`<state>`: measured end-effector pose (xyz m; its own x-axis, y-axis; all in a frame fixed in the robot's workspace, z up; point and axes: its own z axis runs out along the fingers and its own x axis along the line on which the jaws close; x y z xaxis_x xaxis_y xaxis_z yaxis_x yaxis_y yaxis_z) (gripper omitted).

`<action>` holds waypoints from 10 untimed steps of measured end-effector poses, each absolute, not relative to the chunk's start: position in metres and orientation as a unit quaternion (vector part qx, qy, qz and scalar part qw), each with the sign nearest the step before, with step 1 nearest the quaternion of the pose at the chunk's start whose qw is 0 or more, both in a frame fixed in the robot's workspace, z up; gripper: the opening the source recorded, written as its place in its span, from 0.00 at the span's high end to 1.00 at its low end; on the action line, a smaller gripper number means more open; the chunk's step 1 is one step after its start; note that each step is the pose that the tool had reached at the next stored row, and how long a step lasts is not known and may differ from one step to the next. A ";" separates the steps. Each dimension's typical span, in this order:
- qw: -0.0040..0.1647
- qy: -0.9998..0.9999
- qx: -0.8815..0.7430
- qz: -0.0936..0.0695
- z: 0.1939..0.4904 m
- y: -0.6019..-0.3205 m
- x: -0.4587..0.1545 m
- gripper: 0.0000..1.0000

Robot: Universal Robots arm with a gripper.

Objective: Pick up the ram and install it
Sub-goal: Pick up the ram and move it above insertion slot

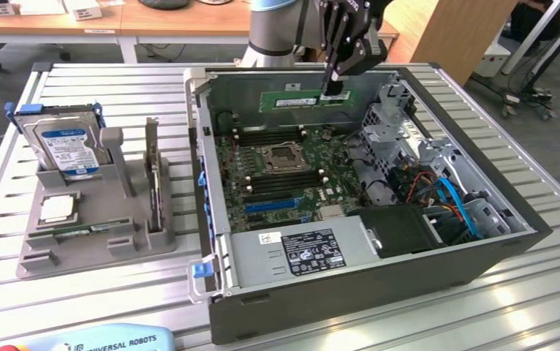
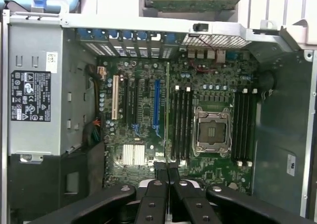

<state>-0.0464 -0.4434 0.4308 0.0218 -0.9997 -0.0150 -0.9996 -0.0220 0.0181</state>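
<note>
Gripping the ram (image 1: pixel 294 100) with the end effector (image 1: pixel 335 91), closed tight on the top edge of the long green stick near one end. Holding it level in the air over the open computer case (image 1: pixel 358 307), close to the far wall in the exterior view. Not touching the big green board (image 1: pixel 260 186) down inside. On the stick, black chips and a small white label. From the wrist view, looking straight down the thin edge of the ram (image 2: pixel 167 110): just a narrow green line over the board, beside the black slots (image 2: pixel 183 120) next to the square silver chip holder (image 2: pixel 212 130). Hard to tell the exact slot below. Inside the case too: a grey power box (image 1: pixel 294 252) with a sticker, and blue cables (image 1: pixel 452 201) on the exterior view's right. On the worktop (image 1: pixel 85 307), to the exterior view's left of the case, a grey stand (image 1: pixel 95 245). In the stand, a silver hard drive (image 1: pixel 66 146) with a blue label, standing up, and another green stick (image 1: pixel 151 164) standing on its edge, well apart from the end effector.
</note>
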 end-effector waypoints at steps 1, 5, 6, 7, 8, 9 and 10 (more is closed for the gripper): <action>0.001 -0.699 0.715 -0.012 0.431 -0.441 -0.046 0.89; 0.001 -0.699 0.715 -0.012 0.430 -0.429 -0.046 0.89; 0.001 -0.699 0.715 -0.012 0.430 -0.427 -0.046 0.89; 0.001 -0.699 0.715 -0.012 0.429 -0.424 -0.046 0.89; 0.001 -0.699 0.715 -0.012 0.429 -0.421 -0.046 0.89; 0.001 -0.699 0.715 -0.012 0.429 -0.419 -0.046 0.89; 0.001 -0.699 0.715 -0.012 0.429 -0.417 -0.046 0.89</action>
